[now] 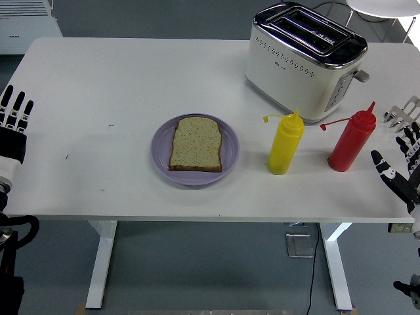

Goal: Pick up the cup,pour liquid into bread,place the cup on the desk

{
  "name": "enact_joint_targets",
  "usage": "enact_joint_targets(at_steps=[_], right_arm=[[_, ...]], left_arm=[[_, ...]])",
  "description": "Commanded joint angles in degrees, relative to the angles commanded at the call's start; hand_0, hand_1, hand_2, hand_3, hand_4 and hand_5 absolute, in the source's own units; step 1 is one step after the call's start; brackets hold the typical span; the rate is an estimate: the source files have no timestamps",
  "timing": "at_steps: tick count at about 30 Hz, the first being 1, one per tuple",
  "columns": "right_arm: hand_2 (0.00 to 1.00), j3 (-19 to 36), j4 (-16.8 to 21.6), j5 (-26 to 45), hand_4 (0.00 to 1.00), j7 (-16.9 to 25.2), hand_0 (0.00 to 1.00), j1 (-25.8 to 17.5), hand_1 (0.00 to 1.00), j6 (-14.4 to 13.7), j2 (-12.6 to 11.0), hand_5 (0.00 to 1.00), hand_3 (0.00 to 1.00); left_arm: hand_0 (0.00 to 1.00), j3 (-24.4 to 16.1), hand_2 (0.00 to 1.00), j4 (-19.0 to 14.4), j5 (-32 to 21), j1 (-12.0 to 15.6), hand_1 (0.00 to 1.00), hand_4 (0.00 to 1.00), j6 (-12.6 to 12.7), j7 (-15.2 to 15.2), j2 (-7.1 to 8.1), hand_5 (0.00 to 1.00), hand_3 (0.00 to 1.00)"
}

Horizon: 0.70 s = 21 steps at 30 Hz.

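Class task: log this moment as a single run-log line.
left hand: open, table's left edge | right hand: open, beside red bottle | yellow bottle: upright, untouched | bread: on plate

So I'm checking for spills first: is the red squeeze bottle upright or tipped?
Upright: the red squeeze bottle stands on its base on the table, nozzle up.

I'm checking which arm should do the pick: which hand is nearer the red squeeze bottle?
Right. The right hand is open just right of the red squeeze bottle; the left hand rests open at the table's far left edge.
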Motion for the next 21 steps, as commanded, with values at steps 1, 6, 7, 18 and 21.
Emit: enact_joint_targets(at_steps=[1,6,7,18,21], right_arm=[[0.994,-0.06,-0.15,-0.05,0.914,-0.05,0.998,0.14,0.918,-0.03,0.09,0.343,0.998],[0.994,-1.21,-1.80,-0.29,0.932,-0.61,0.998,1.92,0.921,-0.43,0.65,0.354,0.998],[0.994,-1.35,-2.00,-0.28,0.932,-0.70,0.998,2.15,0.921,-0.44,0.68,0.354,0.998],[0.995,-4.36,-5.29,-0.35,0.944,-1.65,0.998,5.82,0.921,-1.60,1.13,0.332,0.998],[0.995,-4.93,-6.17,0.12,0.944,-1.50,0.998,6.90,0.921,-1.77,1.19,0.332,0.998]], left_arm=[[0.812,0.00,0.730,0.01,-0.01,0.03,0.743,0.515,0.01,-0.01,-0.01,0.998,0.721],[0.811,0.09,0.729,0.07,-0.04,0.24,0.743,0.516,0.01,-0.01,-0.02,0.998,0.721],[0.811,0.11,0.729,0.09,-0.05,0.26,0.743,0.516,0.02,0.00,-0.02,0.998,0.721],[0.811,0.25,0.730,0.11,-0.06,0.45,0.743,0.516,0.00,0.02,-0.04,0.998,0.720],[0.811,0.15,0.730,0.10,-0.05,0.35,0.743,0.516,-0.01,0.03,-0.05,0.998,0.720]])
